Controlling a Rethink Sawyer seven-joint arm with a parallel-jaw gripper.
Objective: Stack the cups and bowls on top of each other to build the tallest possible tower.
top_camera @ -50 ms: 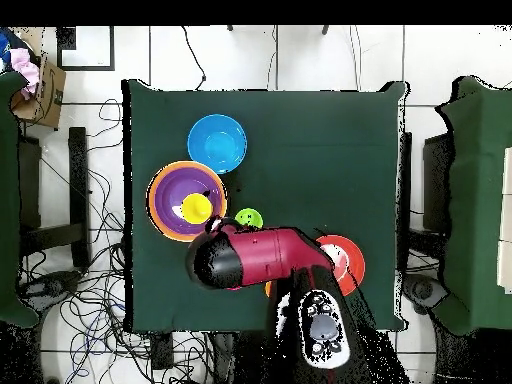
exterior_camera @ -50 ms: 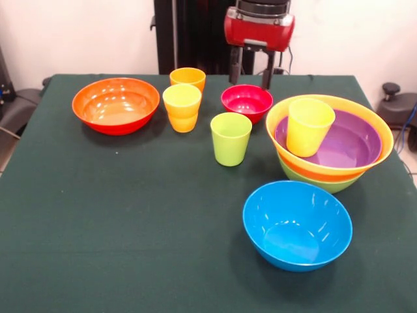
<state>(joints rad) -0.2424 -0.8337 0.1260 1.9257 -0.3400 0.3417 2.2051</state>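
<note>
While hanging above the small magenta-red bowl (exterior_camera @ -50 ms: 247, 102), gripper (exterior_camera @ -50 ms: 251, 72) open, holding nothing. Tower (exterior_camera @ -50 ms: 330, 143) on the right: purple bowl (exterior_camera @ -50 ms: 345, 145) nested in other bowls, yellow cup (exterior_camera @ -50 ms: 309, 126) standing inside. Blue bowl (exterior_camera @ -50 ms: 297, 224) near the front, green cup (exterior_camera @ -50 ms: 230, 138) in the middle, big orange bowl (exterior_camera @ -50 ms: 116, 104) on the left

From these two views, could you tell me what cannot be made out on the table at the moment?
- Gripper: front view, its finger tips show above the magenta bowl; overhead, the arm covers it.
- Magenta bowl and stacked cups: overhead, hidden under the arm.
- Lime green bowl: front view, only an edge shows beneath the nested orange bowl.
- Orange bowl: overhead, partly covered by the arm.
</note>
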